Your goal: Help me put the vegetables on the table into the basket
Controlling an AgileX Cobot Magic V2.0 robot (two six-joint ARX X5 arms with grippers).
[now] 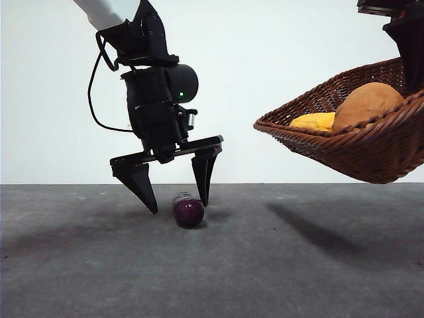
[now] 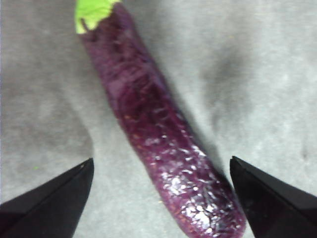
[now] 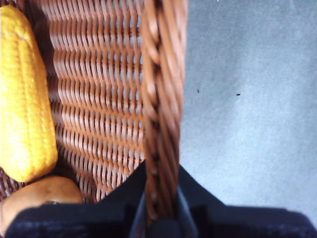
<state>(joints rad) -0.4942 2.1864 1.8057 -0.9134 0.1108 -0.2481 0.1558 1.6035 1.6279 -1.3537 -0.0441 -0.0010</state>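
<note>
Eggplant (image 1: pixel 188 210), dark purple and glossy, lies on the grey table (image 1: pixel 278 265) with its rounded end toward the front camera. Left tool (image 1: pixel 177 201) hangs directly over it, jaws spread wide, one tip on each side of the eggplant and both close above the table surface; neither jaw touches the vegetable. From the left wrist, the eggplant (image 2: pixel 158 139) runs diagonally between the two black jaw tips, its green cap (image 2: pixel 93 14) at the far end and its shiny rounded end near one jaw. Left tool (image 2: pixel 161 193) holds nothing.

Basket (image 1: pixel 344 142), brown woven wicker, is lifted clear of the table at the right of the front view and tilted, its lower rim pointing toward the left arm. Its shadow falls on the table below. Inside rest the potato (image 1: pixel 366 104), tan and large, and the corn (image 1: pixel 314 121), yellow, just beside it and nearer the lower rim.

From the right wrist, the right tool (image 3: pixel 161 198) is clamped on the braided rim of the basket (image 3: pixel 99 99), one jaw inside the wall and one outside. Corn (image 3: pixel 25 94) lies along the woven floor, with the potato (image 3: pixel 39 196) touching its end. Bare table (image 3: pixel 247 99) shows beyond the rim.
</note>
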